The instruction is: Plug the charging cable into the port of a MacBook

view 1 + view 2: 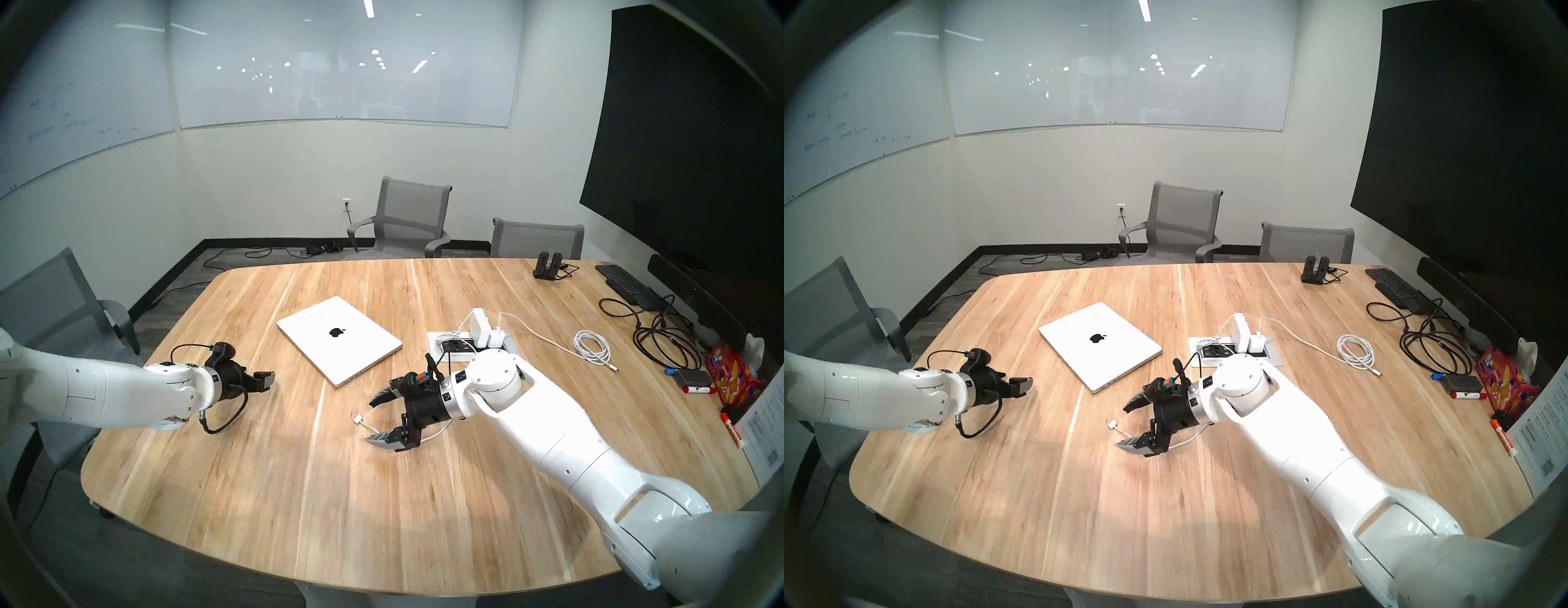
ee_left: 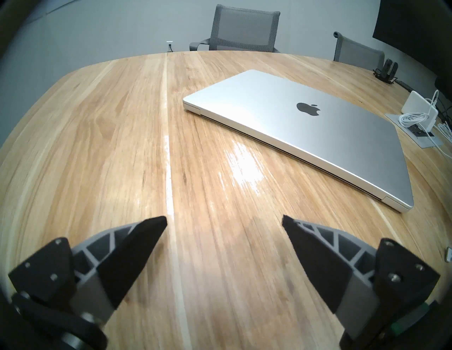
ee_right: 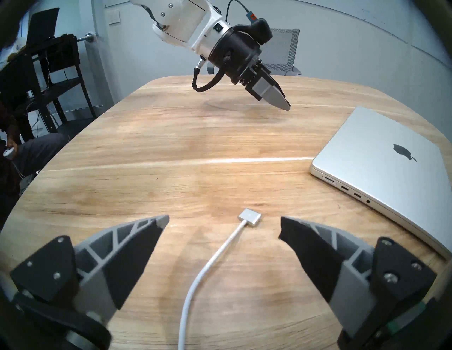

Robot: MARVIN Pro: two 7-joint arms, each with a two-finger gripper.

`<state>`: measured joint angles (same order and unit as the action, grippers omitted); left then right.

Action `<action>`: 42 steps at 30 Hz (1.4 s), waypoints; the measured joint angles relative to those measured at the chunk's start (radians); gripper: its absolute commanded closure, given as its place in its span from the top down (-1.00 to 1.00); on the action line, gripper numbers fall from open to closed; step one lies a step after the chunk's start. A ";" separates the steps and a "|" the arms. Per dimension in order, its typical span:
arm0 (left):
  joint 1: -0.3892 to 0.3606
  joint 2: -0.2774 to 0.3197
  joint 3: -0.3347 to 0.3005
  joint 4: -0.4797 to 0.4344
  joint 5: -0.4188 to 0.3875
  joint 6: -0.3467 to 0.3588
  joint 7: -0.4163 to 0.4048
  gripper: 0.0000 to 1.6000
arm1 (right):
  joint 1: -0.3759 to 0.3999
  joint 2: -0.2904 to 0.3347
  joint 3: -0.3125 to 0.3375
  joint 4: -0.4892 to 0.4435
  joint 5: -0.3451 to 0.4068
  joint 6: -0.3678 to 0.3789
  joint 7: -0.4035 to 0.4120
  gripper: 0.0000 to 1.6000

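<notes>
The cable (image 3: 215, 259), a thin limp white cord, lies on the wood table (image 3: 171, 146) near the MacBook (image 3: 381, 166), its flat metal plug just short of the port edge. The plug's rigid sides are best pinched. The right gripper (image 3: 224, 223) is spread wide, empty.

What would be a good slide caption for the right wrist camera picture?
Open right gripper hovering over the charging cable lying on the table, beside the closed MacBook.
</notes>
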<state>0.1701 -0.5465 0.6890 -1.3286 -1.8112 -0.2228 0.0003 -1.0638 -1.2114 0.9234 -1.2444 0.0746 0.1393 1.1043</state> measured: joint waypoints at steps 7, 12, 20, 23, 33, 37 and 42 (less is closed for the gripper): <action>0.000 0.000 0.000 0.000 0.000 0.000 0.000 1.00 | 0.009 -0.006 0.000 0.012 -0.005 -0.002 0.005 1.00; 0.000 0.000 0.000 0.000 0.000 0.000 0.000 1.00 | 0.011 -0.008 0.002 0.013 -0.007 -0.002 0.007 1.00; 0.000 0.000 0.000 0.000 0.000 0.000 0.000 1.00 | 0.001 -0.006 0.020 -0.023 -0.007 0.001 -0.015 1.00; 0.000 0.000 0.000 0.000 0.000 0.000 0.000 1.00 | -0.009 -0.002 0.026 -0.045 -0.006 0.012 -0.024 1.00; 0.000 0.000 0.000 0.000 0.000 0.000 0.000 1.00 | -0.061 0.021 0.041 -0.122 -0.002 0.060 -0.053 1.00; 0.000 0.000 0.000 0.000 0.000 0.000 0.000 1.00 | -0.087 0.024 0.057 -0.156 0.008 0.086 -0.074 1.00; 0.000 0.000 0.000 0.000 0.000 0.000 0.000 1.00 | -0.126 0.018 0.071 -0.189 0.018 0.109 -0.109 1.00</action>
<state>0.1701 -0.5465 0.6890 -1.3286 -1.8112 -0.2228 0.0004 -1.1894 -1.1929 0.9944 -1.4331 0.0930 0.2480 0.9956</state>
